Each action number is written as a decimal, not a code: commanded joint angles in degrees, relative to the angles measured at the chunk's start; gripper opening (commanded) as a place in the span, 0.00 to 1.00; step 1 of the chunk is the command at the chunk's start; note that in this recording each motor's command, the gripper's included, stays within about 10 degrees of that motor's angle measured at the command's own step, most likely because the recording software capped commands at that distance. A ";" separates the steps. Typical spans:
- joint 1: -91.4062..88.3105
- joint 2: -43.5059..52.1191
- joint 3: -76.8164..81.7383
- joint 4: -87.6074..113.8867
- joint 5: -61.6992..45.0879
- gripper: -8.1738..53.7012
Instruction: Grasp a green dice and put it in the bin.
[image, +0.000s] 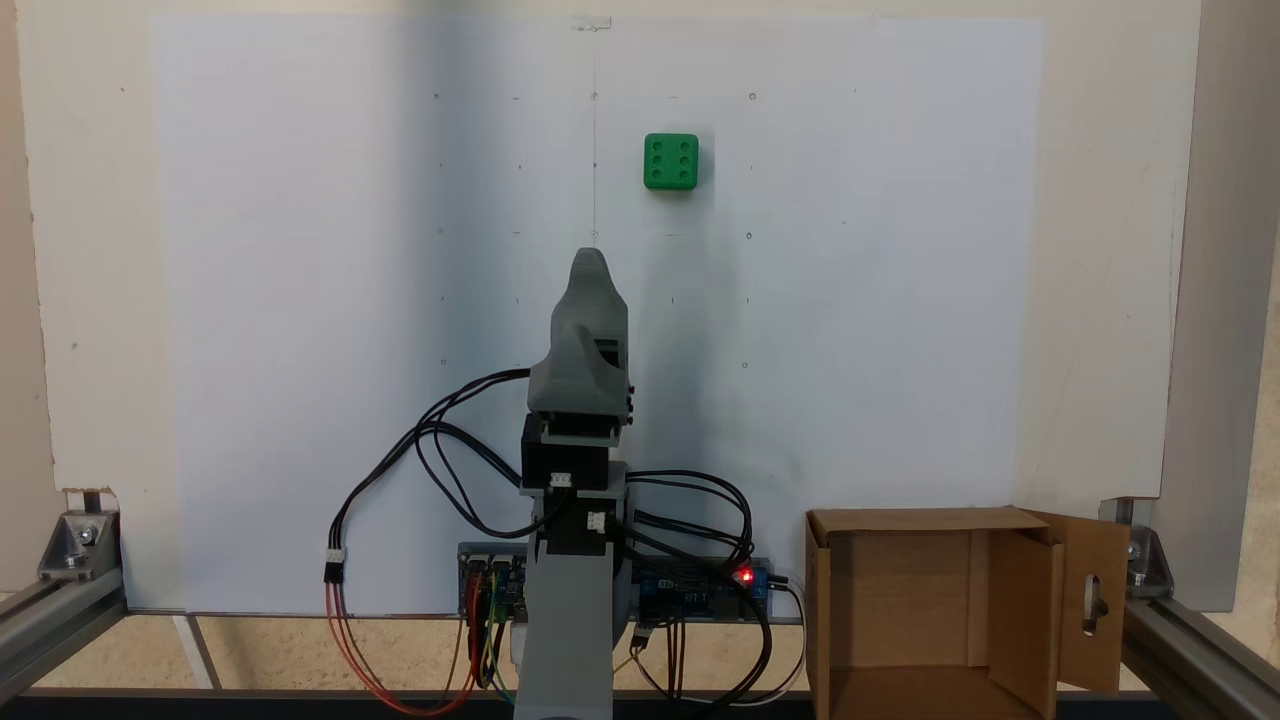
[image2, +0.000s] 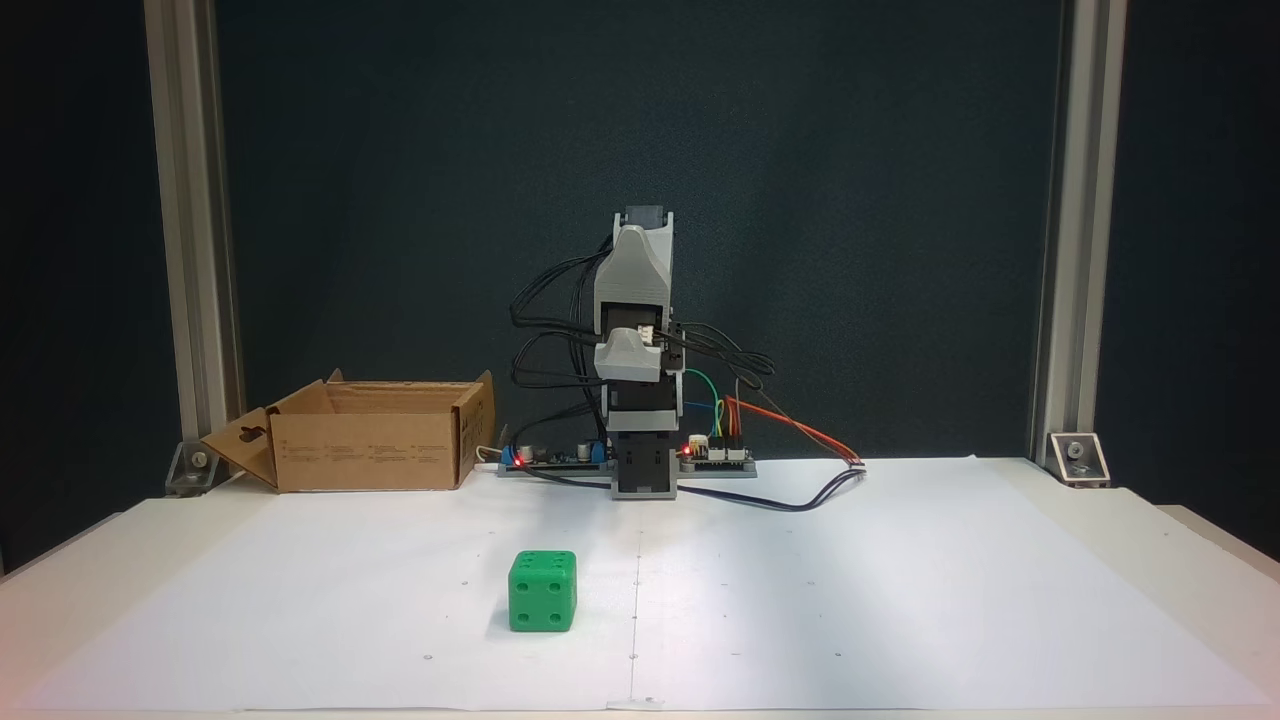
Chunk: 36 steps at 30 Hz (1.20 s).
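Note:
The green dice (image: 670, 162) lies alone on the white sheet, six pips up, far from the arm's base and a little right of its centre line in a fixed view. From the front it is a green dice (image2: 542, 591) with four pips facing the camera. My gripper (image: 590, 262) rests folded over the base, well short of the dice, its grey jaws partly open with nothing between them. In the front view the gripper (image2: 632, 352) hangs on the upright folded arm. The bin (image: 900, 590), a brown cardboard box, stands open beside the base; from the front the bin (image2: 360, 450) is at left.
Controller boards (image: 700, 585) and loose black, red and orange cables (image: 440, 450) surround the arm's base. Aluminium frame posts (image2: 190, 250) stand at the table's back corners. The bin's slotted flap (image: 1095, 600) hangs open outward. White paper sheet (image: 850, 350) covers the table.

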 joint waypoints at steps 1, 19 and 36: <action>0.00 5.98 2.90 10.00 1.41 0.86; -0.26 5.98 2.99 14.06 1.41 0.86; 0.09 5.98 2.90 14.06 1.14 0.85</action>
